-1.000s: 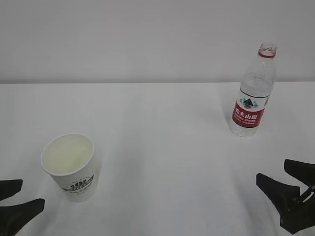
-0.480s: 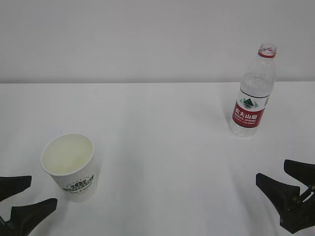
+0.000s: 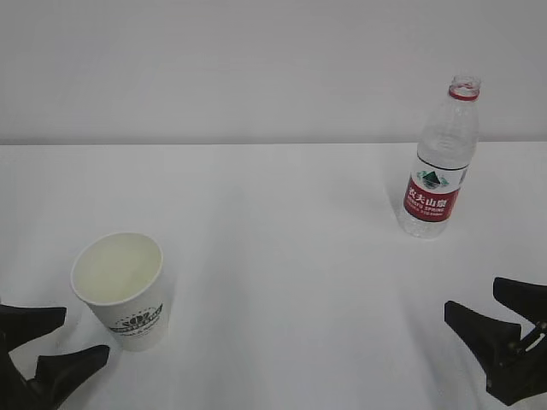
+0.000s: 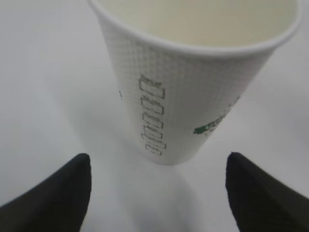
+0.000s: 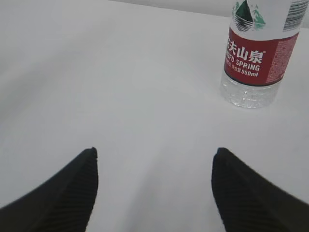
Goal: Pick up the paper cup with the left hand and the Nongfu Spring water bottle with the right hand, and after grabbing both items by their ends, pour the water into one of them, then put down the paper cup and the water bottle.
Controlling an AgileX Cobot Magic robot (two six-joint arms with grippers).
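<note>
Exterior: paper cup [image 3: 120, 290] upright, front left of the white table [image 3: 282, 239]. Nongfu Spring water bottle [image 3: 438, 162] upright at back right, uncapped, well apart from the cup. Left hand [image 3: 47, 342] sits just beside the cup's base, jaws spread, no contact. Right hand [image 3: 504, 329] at front right, jaws spread, empty, well short of the bottle.

Left wrist: cup [image 4: 193, 82] dead centre between the two fingertips [image 4: 63, 188], base just ahead of them. Cream interior; can't tell if there's any liquid in it. Dimpled wall gives decent friction, but it's thin paper, likely light and easy to crush. My call: grip low on the wall near the base, gentle squeeze, keep clear of the rim.

Right wrist: bottle [image 5: 258, 58] up and to the right of the finger line, red label facing camera, lower body clear. Water level not readable. Thin plastic, likely slick and flexes under load; open neck means a hard squeeze could push water out. Needs realigning rightward, then take it low at the bottom end.
</note>
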